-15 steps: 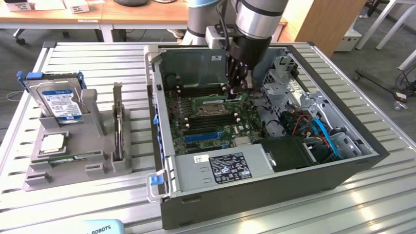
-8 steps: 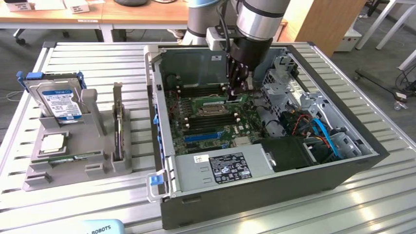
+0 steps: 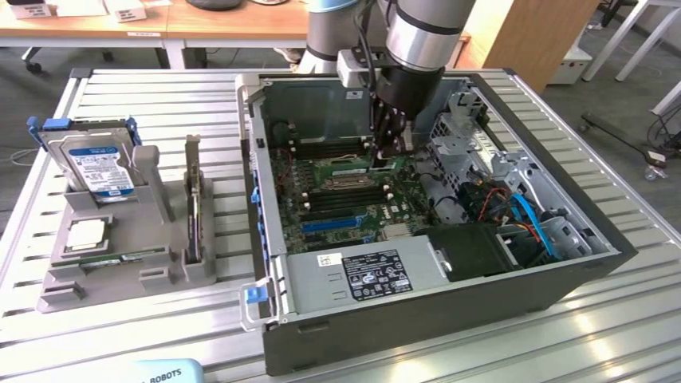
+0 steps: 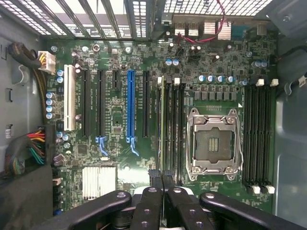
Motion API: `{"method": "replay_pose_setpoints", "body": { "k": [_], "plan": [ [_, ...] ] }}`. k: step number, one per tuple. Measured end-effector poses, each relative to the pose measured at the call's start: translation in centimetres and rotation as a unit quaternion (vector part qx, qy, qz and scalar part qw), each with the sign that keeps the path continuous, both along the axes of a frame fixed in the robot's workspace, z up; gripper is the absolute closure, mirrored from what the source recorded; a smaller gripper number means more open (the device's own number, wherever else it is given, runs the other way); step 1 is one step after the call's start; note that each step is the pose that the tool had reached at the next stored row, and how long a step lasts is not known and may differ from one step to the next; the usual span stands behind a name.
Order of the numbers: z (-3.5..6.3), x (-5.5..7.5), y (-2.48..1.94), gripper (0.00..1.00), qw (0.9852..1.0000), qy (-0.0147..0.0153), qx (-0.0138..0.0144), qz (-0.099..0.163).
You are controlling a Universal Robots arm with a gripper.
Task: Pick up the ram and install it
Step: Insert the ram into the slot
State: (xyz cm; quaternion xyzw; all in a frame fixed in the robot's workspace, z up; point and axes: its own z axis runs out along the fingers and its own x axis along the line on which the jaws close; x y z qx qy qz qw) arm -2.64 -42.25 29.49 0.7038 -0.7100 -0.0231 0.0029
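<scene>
Nearest in the exterior view, noted the dark wall of the open computer case (image 3: 426, 319) lying on the slatted table (image 3: 139, 335). To the exterior view's left, saw a grey holder (image 3: 64, 299) carrying a card upright on its edge. Further in, found the end effector (image 4: 162, 179) closed at one end of the ram (image 4: 161, 124), which hung edge-up above the slots beside the empty processor socket (image 4: 212, 143). Took it for a grip, not a mere touch. Behind, saw the arm (image 3: 426, 32) nearly vertical above the case, wrist pointed straight down at the motherboard (image 4: 115, 120).
</scene>
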Motion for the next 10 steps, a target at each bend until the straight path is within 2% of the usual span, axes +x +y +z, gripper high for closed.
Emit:
{"method": "replay_pose_setpoints", "body": {
  "k": [10],
  "plan": [
    [-1.35,0.0,0.00,0.88,1.0000,0.0000,0.0000,0.000]
  ]
}}
